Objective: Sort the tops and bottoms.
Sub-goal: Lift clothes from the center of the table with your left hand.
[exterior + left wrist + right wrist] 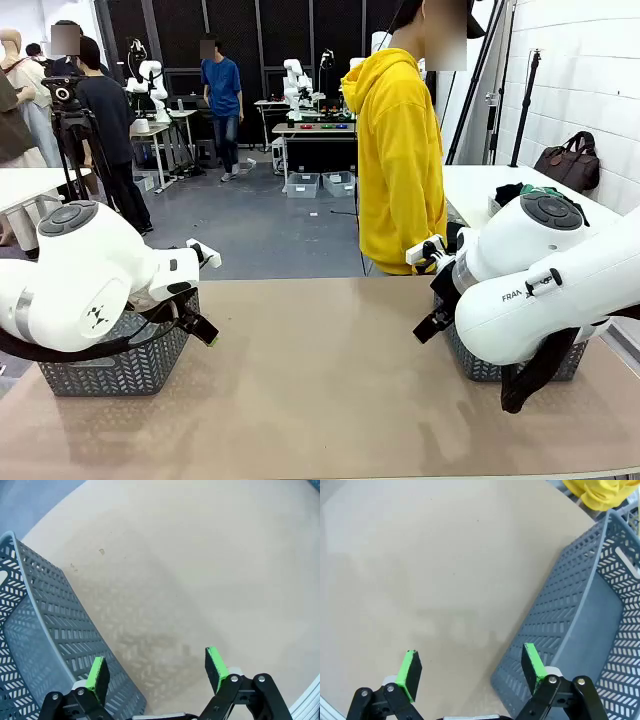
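A bare tan table (320, 400) carries two grey lattice baskets: one basket (120, 372) at its left edge and the other basket (468, 362) at its right edge, both nearer the far side. A person in a yellow hoodie (400, 160) stands just behind the far edge. Beyond, a brown bag (567, 160) sits on a white side table (478, 188), and a camera tripod (66, 100) stands far left.

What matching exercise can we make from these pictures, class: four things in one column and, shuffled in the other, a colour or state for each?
Column one:
1. left claw
2. hoodie
3. right basket
4. table

Column two:
a. tan
b. open
c. yellow
d. grey

Pairs: 1-b; 2-c; 3-d; 4-a
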